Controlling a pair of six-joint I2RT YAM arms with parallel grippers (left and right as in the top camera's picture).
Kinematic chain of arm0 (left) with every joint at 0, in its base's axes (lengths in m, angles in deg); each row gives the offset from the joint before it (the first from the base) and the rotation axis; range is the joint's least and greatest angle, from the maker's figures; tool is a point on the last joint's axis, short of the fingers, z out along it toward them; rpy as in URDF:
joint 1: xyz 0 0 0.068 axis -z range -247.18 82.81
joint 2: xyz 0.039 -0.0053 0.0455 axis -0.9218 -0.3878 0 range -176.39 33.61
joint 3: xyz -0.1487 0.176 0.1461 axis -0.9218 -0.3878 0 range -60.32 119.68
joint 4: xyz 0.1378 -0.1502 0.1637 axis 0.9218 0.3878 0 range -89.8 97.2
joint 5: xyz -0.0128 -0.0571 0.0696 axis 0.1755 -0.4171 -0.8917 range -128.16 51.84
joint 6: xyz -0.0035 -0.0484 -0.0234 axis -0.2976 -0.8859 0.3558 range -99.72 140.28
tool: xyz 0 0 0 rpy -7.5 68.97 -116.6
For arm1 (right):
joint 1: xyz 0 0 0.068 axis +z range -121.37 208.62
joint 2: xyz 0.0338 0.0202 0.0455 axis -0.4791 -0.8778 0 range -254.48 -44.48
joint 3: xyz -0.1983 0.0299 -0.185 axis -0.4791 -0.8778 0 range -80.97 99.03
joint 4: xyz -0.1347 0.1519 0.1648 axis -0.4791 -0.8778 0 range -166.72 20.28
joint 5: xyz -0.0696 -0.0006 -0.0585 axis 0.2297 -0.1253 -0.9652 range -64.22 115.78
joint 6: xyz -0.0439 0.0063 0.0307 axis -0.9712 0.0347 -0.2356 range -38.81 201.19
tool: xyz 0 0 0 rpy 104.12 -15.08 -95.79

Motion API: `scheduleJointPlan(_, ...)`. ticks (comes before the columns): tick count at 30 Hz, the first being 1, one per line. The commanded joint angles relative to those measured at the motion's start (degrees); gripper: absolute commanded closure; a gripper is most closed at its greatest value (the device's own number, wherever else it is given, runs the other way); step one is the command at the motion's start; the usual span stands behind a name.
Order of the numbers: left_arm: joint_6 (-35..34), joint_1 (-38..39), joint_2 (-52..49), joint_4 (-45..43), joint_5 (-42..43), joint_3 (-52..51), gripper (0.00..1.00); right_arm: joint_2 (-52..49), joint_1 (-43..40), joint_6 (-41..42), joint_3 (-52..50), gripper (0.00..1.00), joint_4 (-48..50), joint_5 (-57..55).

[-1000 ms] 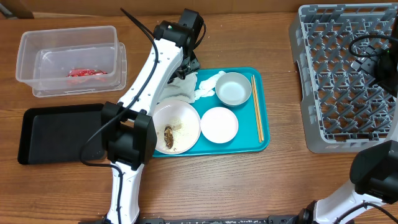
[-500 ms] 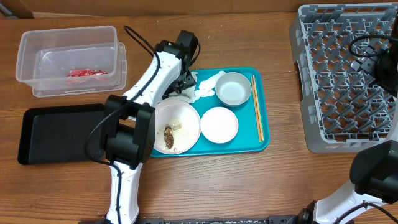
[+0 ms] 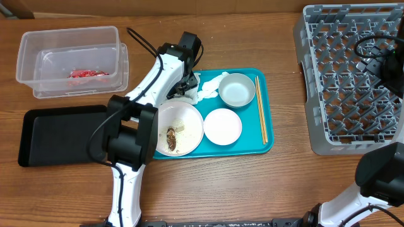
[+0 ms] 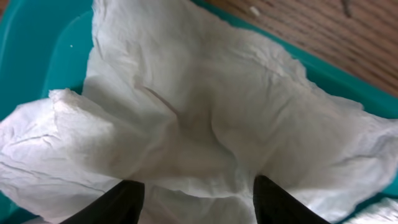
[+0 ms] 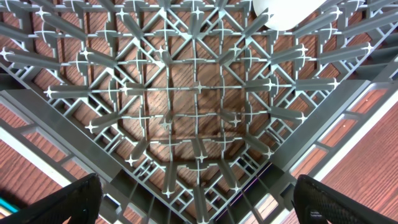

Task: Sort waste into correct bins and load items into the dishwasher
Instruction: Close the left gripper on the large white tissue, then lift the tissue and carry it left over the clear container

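Overhead: we see the left gripper (image 3: 187,85) down on the tissues (image 3: 208,87) at the back-left corner of the teal tray (image 3: 270,120). Vs. 1 sec ago the arm has pulled in toward the tray and dropped. Its wrist sat further back over the table (image 3: 252,183) then. Nothing else has shifted. The big plate (image 3: 183,113) w/ the brown scrap (image 3: 171,139) and crumbs (image 3: 181,128), small plate (image 3: 222,126), bowl (image 3: 237,90) and chopsticks (image 3: 261,110) are all on the teal tray. The red wrapper (image 3: 87,74) lies in the clear tub (image 3: 28,57), the black tray (image 3: 57,135) sits in front of the tub, and the rack (image 3: 334,82) is at the right.

Left wrist: the fingers (image 4: 121,202) stand partly apart, straddling a fold of tissue w/ tips pressed into it. It's not pinched yet.

Right wrist: the right gripper (image 5: 199,199) is spread wide, holding nothing, hanging over the rack's pegs, same spot as before.
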Motion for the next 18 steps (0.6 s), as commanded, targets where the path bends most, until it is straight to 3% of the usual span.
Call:
scheduleJointPlan(1,0.5,-0.26,-2.51,-0.15,-1.27,-0.81,0.48,0.63,-0.04,0.09,-0.04,0.0,0.17,-0.11)
scheduleJointPlan(4,0.48,-0.26,-2.82,-0.09,-1.22,-0.81,0.61,0.63,-0.04,0.09,-0.04,0.0,0.15,-0.11)
scheduleJointPlan(8,0.57,-0.26,-2.19,0.52,-1.44,0.2,0.94,0.63,-0.04,0.09,-0.04,0.0,0.17,-0.11)
scheduleJointPlan(18,0.7,-0.24,1.33,10.64,-1.44,10.75,0.96,0.63,-0.04,0.09,-0.04,0.0,0.15,-0.11)
